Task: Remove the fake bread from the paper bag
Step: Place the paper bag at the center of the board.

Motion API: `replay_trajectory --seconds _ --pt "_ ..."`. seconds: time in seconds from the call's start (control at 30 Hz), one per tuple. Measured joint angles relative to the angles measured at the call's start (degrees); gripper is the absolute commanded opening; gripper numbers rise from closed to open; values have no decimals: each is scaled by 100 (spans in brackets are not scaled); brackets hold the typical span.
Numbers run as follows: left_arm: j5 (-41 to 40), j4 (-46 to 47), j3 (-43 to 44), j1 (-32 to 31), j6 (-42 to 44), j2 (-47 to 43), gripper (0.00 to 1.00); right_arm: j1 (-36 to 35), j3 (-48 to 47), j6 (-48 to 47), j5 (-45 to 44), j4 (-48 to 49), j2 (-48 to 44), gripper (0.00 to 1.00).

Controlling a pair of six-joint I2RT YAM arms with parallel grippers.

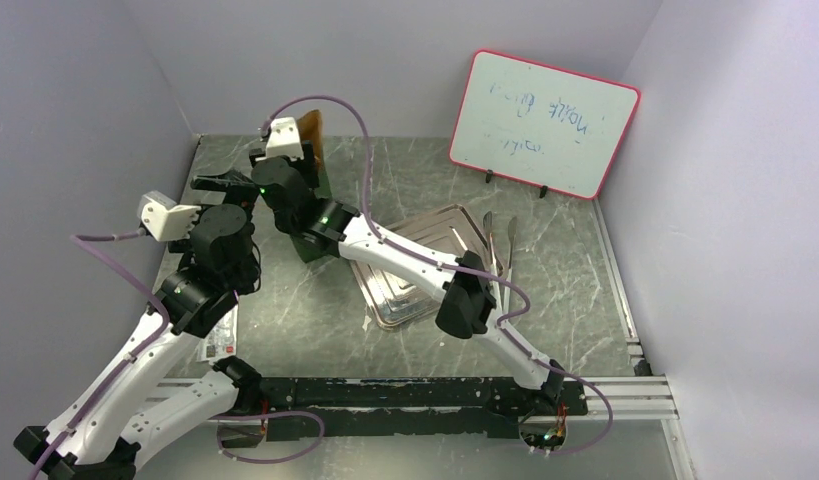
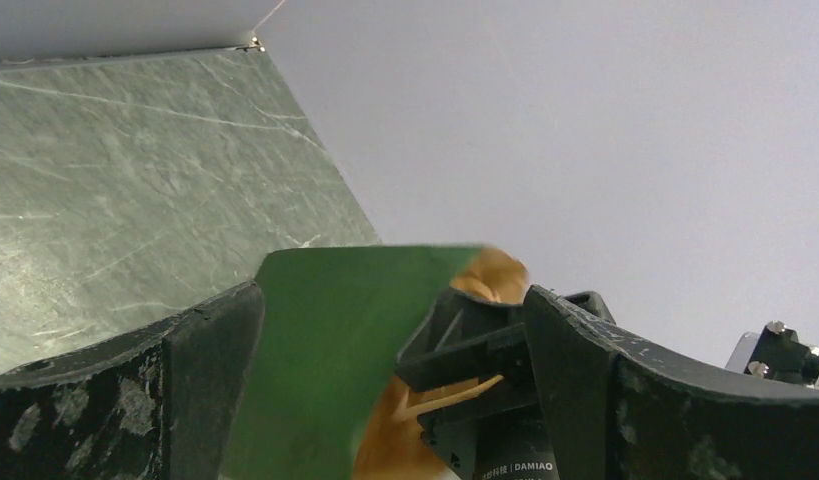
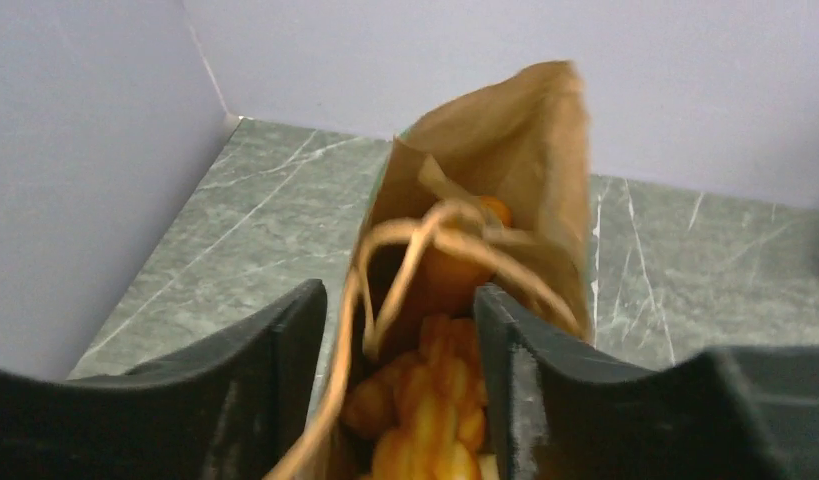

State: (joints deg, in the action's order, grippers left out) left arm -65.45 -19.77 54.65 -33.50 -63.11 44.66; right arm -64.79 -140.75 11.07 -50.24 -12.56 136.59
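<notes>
Plainly the glossy fake bread [image 3: 430,420], likely light, stiff and slippery, lies inside the flimsy paper bag [image 3: 525,150] at eleven o'clock on the surface [image 1: 585,290]; the right tool [image 3: 397,305], jaws apart at the bag's mouth, should pinch one piece across its narrow waist, the left tool [image 2: 395,295] gaping wide beside the green wall.

Soft even overhead light, faint shadows; wrist views blurry up close.

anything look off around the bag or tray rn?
The paper bag has a crumpled mouth, and a cord handle droops across the opening, over the fake bread. The metal tray lies at a diagonal.
</notes>
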Motion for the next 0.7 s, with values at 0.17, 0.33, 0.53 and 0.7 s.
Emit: replay_trajectory --seconds 0.17,0.33,0.53,0.7 --pt "-55 22 -4 0 17 -9 96 -13 0 -48 225 168 0 69" --pt "-103 103 -20 11 118 -9 96 -33 256 -127 321 402 -131 69" --pt "-109 417 -20 76 424 42 96 -76 907 -273 328 654 -643 70" --pt "-44 634 109 114 791 293 96 -166 1963 -315 275 953 -1593 70"
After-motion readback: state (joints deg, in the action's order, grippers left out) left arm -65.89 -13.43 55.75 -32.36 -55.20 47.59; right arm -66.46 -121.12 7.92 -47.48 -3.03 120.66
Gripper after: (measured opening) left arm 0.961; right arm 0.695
